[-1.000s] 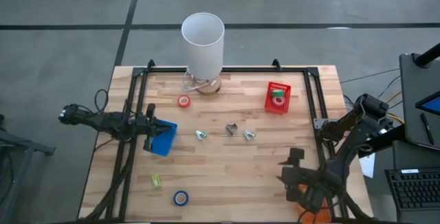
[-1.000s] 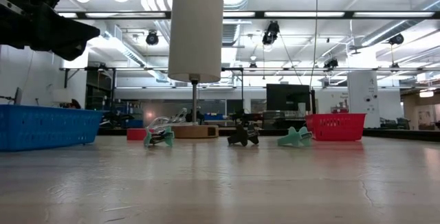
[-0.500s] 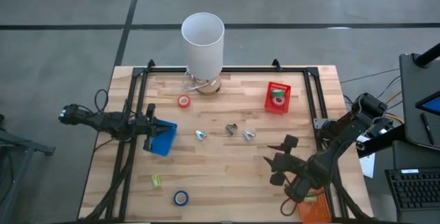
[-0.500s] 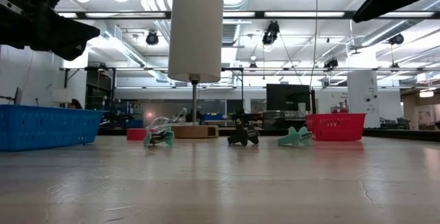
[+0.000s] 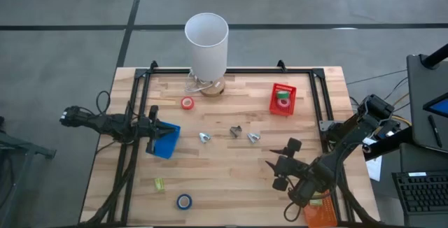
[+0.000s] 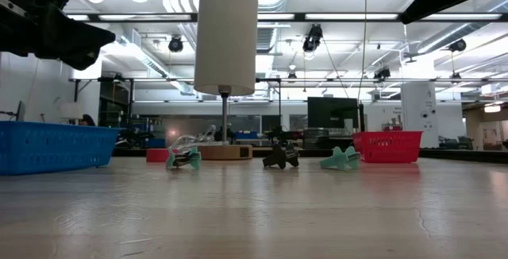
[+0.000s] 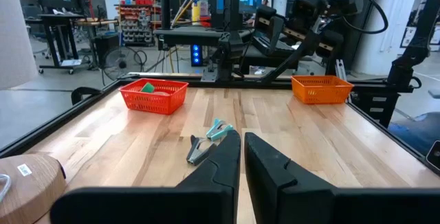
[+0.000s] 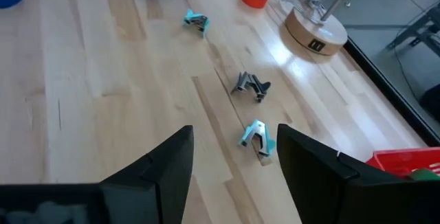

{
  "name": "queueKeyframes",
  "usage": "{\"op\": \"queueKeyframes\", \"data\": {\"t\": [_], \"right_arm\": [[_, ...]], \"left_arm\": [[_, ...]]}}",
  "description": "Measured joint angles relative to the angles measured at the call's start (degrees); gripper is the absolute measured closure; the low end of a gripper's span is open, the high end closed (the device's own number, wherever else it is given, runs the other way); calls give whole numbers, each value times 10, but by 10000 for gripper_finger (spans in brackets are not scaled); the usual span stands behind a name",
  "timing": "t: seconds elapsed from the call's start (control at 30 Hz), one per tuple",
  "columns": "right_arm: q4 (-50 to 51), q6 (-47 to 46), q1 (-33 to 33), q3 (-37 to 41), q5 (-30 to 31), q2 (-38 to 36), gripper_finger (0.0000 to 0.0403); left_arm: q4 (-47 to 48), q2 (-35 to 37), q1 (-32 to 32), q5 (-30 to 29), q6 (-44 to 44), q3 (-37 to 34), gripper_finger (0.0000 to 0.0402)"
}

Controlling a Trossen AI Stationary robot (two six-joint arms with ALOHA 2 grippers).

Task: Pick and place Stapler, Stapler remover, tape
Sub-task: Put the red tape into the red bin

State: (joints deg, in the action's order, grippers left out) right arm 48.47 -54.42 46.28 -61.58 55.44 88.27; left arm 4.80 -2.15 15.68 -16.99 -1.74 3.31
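Three staple removers lie mid-table: teal (image 5: 204, 138), dark (image 5: 236, 131) and teal (image 5: 253, 138). A small yellow-green stapler (image 5: 159, 183) and a blue tape roll (image 5: 184, 201) lie near the near left corner. A red tape roll (image 5: 187, 103) lies by the lamp. A green roll (image 5: 283, 96) sits in the red bin (image 5: 274, 107). My right gripper (image 5: 280, 165) hovers open above the table's near right part, near side of the teal remover (image 8: 258, 136). My left gripper (image 5: 155, 131) waits shut at the blue bin's (image 5: 166, 146) left edge.
A white-shaded lamp (image 5: 206, 43) stands on a wooden base (image 8: 313, 25) at the far edge. An orange bin (image 5: 322, 212) sits at the near right corner, partly under my right arm. Black frame rails (image 5: 136, 116) run along the table's sides. Bare wood lies between the removers and the near edge.
My right arm has swung from the near right corner toward the table's left and middle, carrying its open gripper out over the wood. It now shows at the top right of the low view. The last half second brought only a small shift. Nothing on the table has moved.
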Motion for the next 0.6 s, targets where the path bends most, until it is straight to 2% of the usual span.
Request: {"op": "queueKeyframes", "data": {"t": [0.27, 0.6], "right_arm": [[-3, 54, -20, 1, 1, 0, 202], [-8, 190, -115, 4, -2, -1, 207]], "left_arm": [[0, 0, 0, 0, 0, 0, 376], [0, 0, 0, 0, 0, 0, 376]]}}
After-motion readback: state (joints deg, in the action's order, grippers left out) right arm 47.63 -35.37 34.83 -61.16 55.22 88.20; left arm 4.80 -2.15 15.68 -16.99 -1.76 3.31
